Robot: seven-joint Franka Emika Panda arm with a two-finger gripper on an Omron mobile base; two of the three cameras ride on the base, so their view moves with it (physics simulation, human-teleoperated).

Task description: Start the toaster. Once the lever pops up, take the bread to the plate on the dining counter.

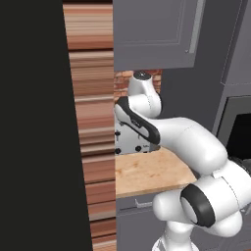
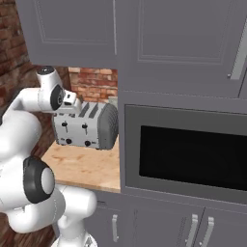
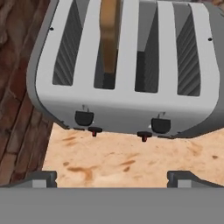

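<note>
The silver-grey toaster [image 3: 122, 94] stands on a wooden countertop [image 3: 113, 159] against a brick wall. The brown bread [image 3: 109, 30] stands upright in its second slot from the left. Two black levers [image 3: 84, 117] sit on the front face, with small knobs below them. My gripper [image 3: 113, 178] hovers above the toaster's front edge, looking down on it, open, with nothing between its fingers. From the right base view, the gripper [image 2: 75, 106] is just over the toaster [image 2: 91, 128] at its front left corner. The plate and the dining counter are out of view.
A black-windowed microwave [image 2: 193, 157] is built into grey cabinets right of the toaster. Grey upper cabinets [image 2: 77, 34] hang close overhead. A dark panel [image 1: 34, 122] stands at the left. My arm hides most of the toaster [image 1: 128, 141] in the left base view.
</note>
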